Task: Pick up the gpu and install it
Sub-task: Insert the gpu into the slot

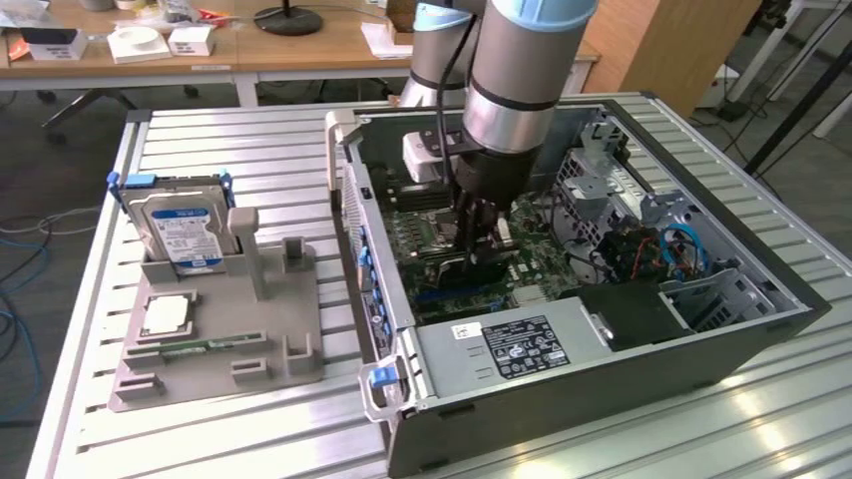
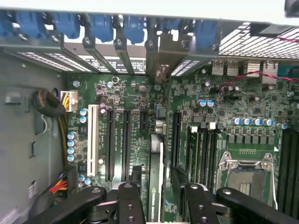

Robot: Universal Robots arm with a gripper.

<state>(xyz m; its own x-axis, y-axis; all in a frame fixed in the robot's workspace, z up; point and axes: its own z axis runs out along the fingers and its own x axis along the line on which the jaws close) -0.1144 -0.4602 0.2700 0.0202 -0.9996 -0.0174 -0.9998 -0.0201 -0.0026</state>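
Observation:
The gpu (image 2: 155, 151) is a thin black card seen edge-on, standing upright in a slot of the green motherboard (image 2: 233, 135). Its silvery end (image 2: 161, 58) sits against the case's rear slot brackets. My gripper (image 2: 158, 182) straddles the card, open, with a finger on each side and a gap between the black fingers (image 2: 128, 196) and the card. In the exterior view my gripper (image 1: 477, 244) reaches down inside the open computer case (image 1: 745, 329), right above the dark card (image 1: 469, 267).
A grey holder (image 1: 286, 349) at the exterior view's left carries a blue-labelled hard drive (image 1: 187, 225), a processor chip (image 1: 164, 314) and a green memory stick (image 1: 200, 347). Inside the case are the power supply (image 1: 513, 344), drive cages (image 1: 606, 175) and blue cables (image 1: 679, 249).

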